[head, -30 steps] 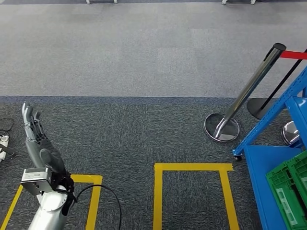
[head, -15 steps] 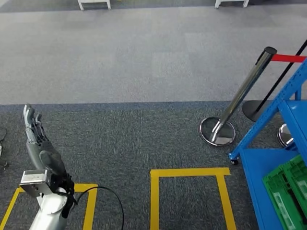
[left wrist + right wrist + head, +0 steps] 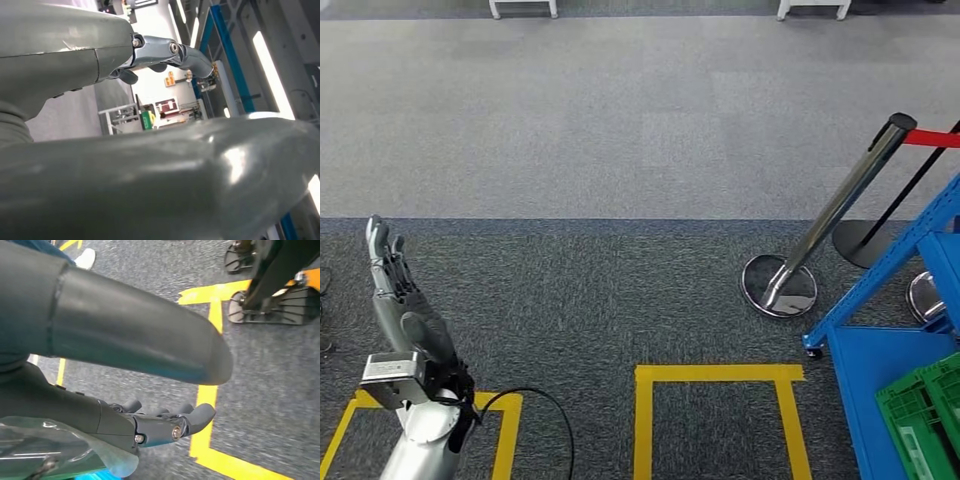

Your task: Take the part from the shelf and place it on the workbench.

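Note:
A blue shelf (image 3: 887,345) stands at the right edge of the head view, with green crates (image 3: 924,415) on its low level. I cannot make out the part. My left hand (image 3: 394,288) is raised over the dark carpet at the left, fingers stretched out and apart, holding nothing. The left wrist view shows the same hand (image 3: 162,50) empty, its thumb wide of the fingers. In the right wrist view my right hand (image 3: 166,424) hangs above the floor with its fingers straight and nothing between them and the thumb.
A chrome stanchion (image 3: 841,205) with a red belt (image 3: 931,138) leans beside the shelf, its round base (image 3: 779,285) on the carpet. Yellow tape (image 3: 720,374) marks boxes on the floor. White table legs (image 3: 522,8) stand far back. A person's white shoe (image 3: 85,259) is near.
The whole picture has shifted a little, so the camera moved: the shelf and stanchion now sit slightly further right. My left hand keeps the same raised, empty pose.

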`<state>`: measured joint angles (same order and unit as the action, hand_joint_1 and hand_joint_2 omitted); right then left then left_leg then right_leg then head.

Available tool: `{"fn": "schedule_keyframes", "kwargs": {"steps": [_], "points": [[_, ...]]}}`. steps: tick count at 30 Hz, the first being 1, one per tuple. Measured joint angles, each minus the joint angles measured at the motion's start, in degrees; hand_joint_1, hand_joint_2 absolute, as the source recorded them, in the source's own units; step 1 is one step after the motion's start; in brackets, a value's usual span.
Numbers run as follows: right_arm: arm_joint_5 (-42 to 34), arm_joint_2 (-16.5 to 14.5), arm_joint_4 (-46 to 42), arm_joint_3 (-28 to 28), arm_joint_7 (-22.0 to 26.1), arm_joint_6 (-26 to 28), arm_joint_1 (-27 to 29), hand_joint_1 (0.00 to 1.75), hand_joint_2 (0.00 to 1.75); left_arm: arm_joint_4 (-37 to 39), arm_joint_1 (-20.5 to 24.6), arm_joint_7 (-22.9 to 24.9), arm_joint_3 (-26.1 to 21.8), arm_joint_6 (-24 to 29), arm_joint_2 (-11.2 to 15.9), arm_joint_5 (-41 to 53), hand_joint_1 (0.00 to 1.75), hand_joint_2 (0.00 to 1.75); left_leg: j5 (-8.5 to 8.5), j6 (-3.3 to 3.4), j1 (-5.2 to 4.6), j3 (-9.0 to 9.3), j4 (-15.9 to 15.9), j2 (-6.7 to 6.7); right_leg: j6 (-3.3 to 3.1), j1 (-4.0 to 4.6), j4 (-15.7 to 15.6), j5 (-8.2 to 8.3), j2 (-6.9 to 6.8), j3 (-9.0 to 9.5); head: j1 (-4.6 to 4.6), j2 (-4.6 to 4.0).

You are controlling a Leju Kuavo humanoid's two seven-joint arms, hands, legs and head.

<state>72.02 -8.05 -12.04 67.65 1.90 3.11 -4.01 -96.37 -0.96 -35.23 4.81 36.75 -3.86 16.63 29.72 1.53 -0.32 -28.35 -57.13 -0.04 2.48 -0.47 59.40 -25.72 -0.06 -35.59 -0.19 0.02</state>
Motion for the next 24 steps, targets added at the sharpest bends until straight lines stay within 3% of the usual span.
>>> {"fn": "schedule_keyframes", "kwargs": {"steps": [3, 5, 6, 8, 9, 10, 11, 13, 15, 17, 20, 21, 24], "points": [[0.0, 0.0, 0.0, 0.0, 0.0, 0.0, 0.0, 0.00, 0.00, 0.0, 0.0, 0.0, 0.0, 0.1, 0.0, 0.0, 0.00, 0.00, 0.81, -0.79, -0.09, -0.19, -0.6, 0.06, -1.84, 0.18, -0.5, -0.92, -0.07, 0.72, -0.15, 0.00], [0.0, 0.0, 0.0, 0.0, 0.0, 0.0, 0.1, 0.00, 0.00, 0.0, 0.1, 0.0, 0.0, 0.1, 0.0, 0.0, 0.00, 0.00, 1.89, -1.27, -0.01, -1.02, -2.9, 0.08, -2.36, 0.06, -0.6, -1.14, -0.02, 1.30, -0.37, 0.00], [0.0, 0.0, 0.0, 0.0, 0.0, 0.0, 0.1, 0.00, 0.00, 0.0, 0.2, 0.0, 0.0, 0.1, 0.0, 0.0, 0.00, 0.00, 3.00, -1.50, 0.05, -2.38, -5.6, 0.08, -2.62, 0.02, -0.7, -1.29, 0.00, 1.61, -0.43, 0.00], [0.0, 0.0, 0.0, 0.0, 0.0, 0.0, -0.1, 0.00, 0.00, 0.0, 0.2, 0.0, 0.0, 0.1, 0.0, 0.0, 0.00, 0.00, 5.81, -1.76, 0.11, -6.87, -13.3, 0.08, -3.11, 0.19, -0.7, -1.72, 0.04, 1.97, -0.50, 0.00], [0.0, 0.0, 0.0, 0.0, 0.0, 0.0, -0.1, 0.00, 0.00, 0.0, 0.1, 0.0, 0.0, 0.1, 0.0, 0.0, 0.00, 0.00, 6.55, -1.74, 0.12, -8.94, -16.3, 0.08, -3.26, 0.32, -0.7, -1.93, 0.08, 2.17, -0.50, 0.00], [0.0, 0.0, 0.0, 0.0, 0.0, 0.0, -0.1, 0.00, 0.00, 0.0, 0.1, 0.0, 0.0, 0.1, 0.0, 0.0, 0.00, 0.00, 6.24, -1.60, 0.11, -10.23, -17.5, 0.07, -3.35, 0.47, -0.7, -2.15, 0.13, 2.43, -0.49, 0.00], [0.0, 0.0, 0.0, 0.0, 0.1, 0.0, 0.0, 0.00, 0.00, 0.0, 0.1, 0.0, 0.0, 0.1, 0.0, 0.0, 0.00, 0.00, 4.75, -1.33, 0.06, -10.43, -16.5, 0.07, -3.41, 0.61, -0.7, -2.37, 0.21, 2.77, -0.50, 0.00], [0.0, 0.0, 0.0, 0.0, 0.2, -0.1, 0.0, 0.00, 0.00, 0.0, 0.1, 0.0, 0.0, 0.2, 0.0, 0.0, 0.00, 0.00, -0.39, -0.40, -0.30, -8.38, -9.9, -0.05, -3.42, 0.78, -0.7, -2.80, 0.40, 3.53, -0.46, 0.00], [-0.1, -0.1, 0.0, 0.0, 0.2, -0.1, -0.2, 0.00, 0.00, 0.0, 0.2, 0.0, 0.0, 0.3, 0.0, 0.0, 0.00, 0.00, -2.90, 0.54, -0.93, -6.44, -3.9, -0.38, -3.17, 0.79, -0.8, -3.07, 0.63, 3.73, -0.46, 0.00], [-0.3, -0.2, 0.0, 0.0, 0.0, -0.2, -0.3, 0.00, 0.00, 0.0, 0.3, 0.0, 0.1, 0.4, 0.0, 0.0, 0.00, 0.00, -3.04, 0.89, -1.30, -6.04, -2.1, -0.50, -2.68, 0.68, -0.8, -3.12, 0.82, 3.55, -0.59, 0.00], [-0.6, -0.1, 0.0, 0.0, -0.2, -0.1, -0.3, 0.00, 0.00, 0.0, 0.4, -0.1, 0.1, 0.6, -0.3, 0.0, 0.00, 0.00, -4.23, 1.00, -0.79, -5.15, -0.4, -0.05, -1.84, 0.75, 0.2, -4.16, 0.84, 2.94, -0.64, 0.00], [-0.6, -0.1, 0.0, 0.0, -0.3, -0.1, -0.3, 0.00, 0.00, 0.0, 0.4, -0.1, 0.1, 0.6, -0.4, 0.1, 0.00, 0.00, -4.42, 1.07, -0.58, -4.86, 0.0, 0.16, -1.54, 0.76, 2.3, -5.38, 0.77, 1.89, -0.57, 0.00], [-0.8, -0.1, 0.0, 0.0, -0.4, -0.1, -0.2, 0.00, 0.00, 0.1, 0.3, -0.1, 0.1, 0.7, -0.6, 0.1, 0.00, 0.00, -4.33, 1.27, -0.52, -4.77, 0.2, 0.85, -0.72, 0.37, 12.3, -9.51, 0.61, -3.46, -0.47, 0.00]]}}
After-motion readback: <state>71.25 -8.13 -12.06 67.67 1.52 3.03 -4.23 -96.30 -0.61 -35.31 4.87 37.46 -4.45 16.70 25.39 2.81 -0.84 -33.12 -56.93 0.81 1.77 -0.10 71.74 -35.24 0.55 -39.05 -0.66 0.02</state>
